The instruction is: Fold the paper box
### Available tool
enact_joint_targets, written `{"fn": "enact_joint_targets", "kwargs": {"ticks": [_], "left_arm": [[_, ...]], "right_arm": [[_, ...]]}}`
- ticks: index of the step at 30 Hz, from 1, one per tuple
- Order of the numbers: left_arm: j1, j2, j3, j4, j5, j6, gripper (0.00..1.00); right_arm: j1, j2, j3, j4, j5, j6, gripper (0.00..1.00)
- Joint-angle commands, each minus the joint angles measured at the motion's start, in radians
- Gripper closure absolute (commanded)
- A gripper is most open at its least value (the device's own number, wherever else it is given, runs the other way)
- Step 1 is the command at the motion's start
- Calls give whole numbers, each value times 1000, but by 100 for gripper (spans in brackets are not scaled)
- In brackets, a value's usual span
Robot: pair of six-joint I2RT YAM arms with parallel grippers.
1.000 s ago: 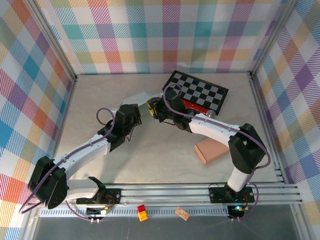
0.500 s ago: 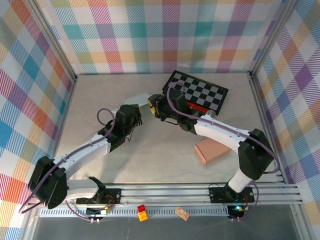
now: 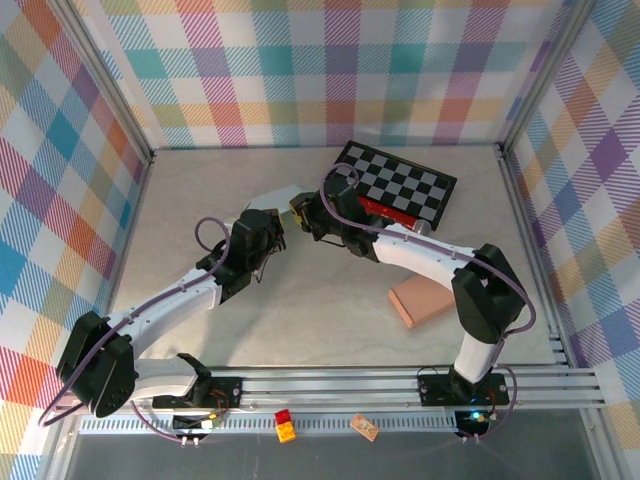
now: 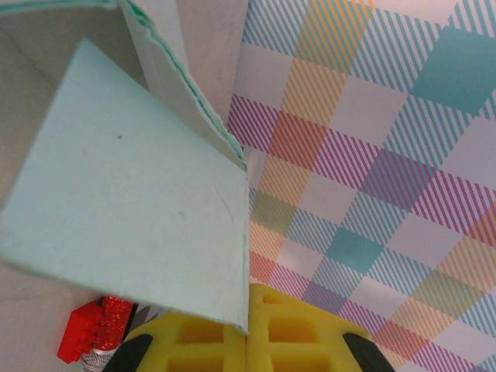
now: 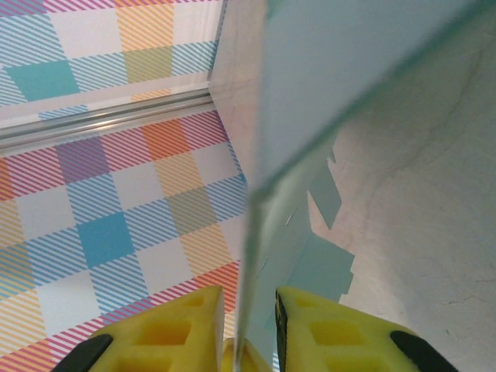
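Observation:
The paper box (image 3: 283,196) is a pale green-white cardboard blank, partly raised off the table at mid-table. My left gripper (image 3: 268,226) is shut on a corner of a flat panel (image 4: 132,217), which meets the seam of the yellow fingers (image 4: 194,341). From the right, my right gripper (image 3: 300,211) straddles an upright panel (image 5: 341,77). Its yellow fingers (image 5: 325,333) stand narrowly apart, with the panel's edge between them and a thin gap on the left side. More flaps (image 5: 325,263) lie on the table beyond.
A black-and-white checkerboard (image 3: 405,185) lies behind the right arm with a red object (image 3: 388,211) at its near edge. A tan block (image 3: 425,300) sits on the right. A red-yellow brick (image 3: 284,427) and a small wooden piece (image 3: 364,428) rest on the front rail. Plaid walls enclose the table.
The right gripper has shifted slightly left toward the box and its jaws have narrowed around the panel. The left arm has stayed put, still shut on the paper.

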Motion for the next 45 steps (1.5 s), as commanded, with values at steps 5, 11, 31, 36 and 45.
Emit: {"fn": "enact_joint_targets", "kwargs": {"ticks": [5, 11, 31, 36, 45], "left_arm": [[3, 2, -3, 26, 13, -16, 100], [3, 2, -2, 24, 18, -13, 100], [1, 3, -3, 20, 18, -8, 100], [0, 5, -3, 22, 20, -2, 100], [41, -114, 190, -289, 30, 313, 45]], "right_arm": [[-5, 22, 41, 12, 13, -17, 84], [-10, 35, 53, 8, 13, -17, 87], [-17, 49, 70, -20, 25, -3, 93], [-18, 42, 70, -37, 26, 5, 100], [-62, -2, 171, -265, -48, -34, 100]]}}
